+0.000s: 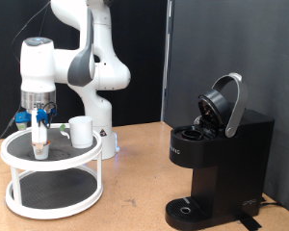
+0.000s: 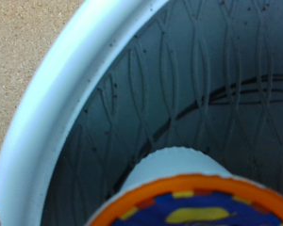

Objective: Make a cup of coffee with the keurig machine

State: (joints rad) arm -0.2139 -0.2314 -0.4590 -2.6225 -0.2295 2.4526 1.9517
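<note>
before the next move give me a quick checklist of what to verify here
1. Black boxy keurig machine lid raised: ok.
2. Small white cup upright on the white two-tier round stand: ok.
3. Gripper lowered over the small white pod with the orange rim on the stand's top shelf: ok.
4. Pod between fingers: cannot tell.
5. Drip tray free of cup: ok.

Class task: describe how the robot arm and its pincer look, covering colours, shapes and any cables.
The arm is glossy white with rounded segments and grey joints. Its wrist is a white cylinder over a metallic ring. The pincer has blue parts beside it; dark cables hang behind.
</note>
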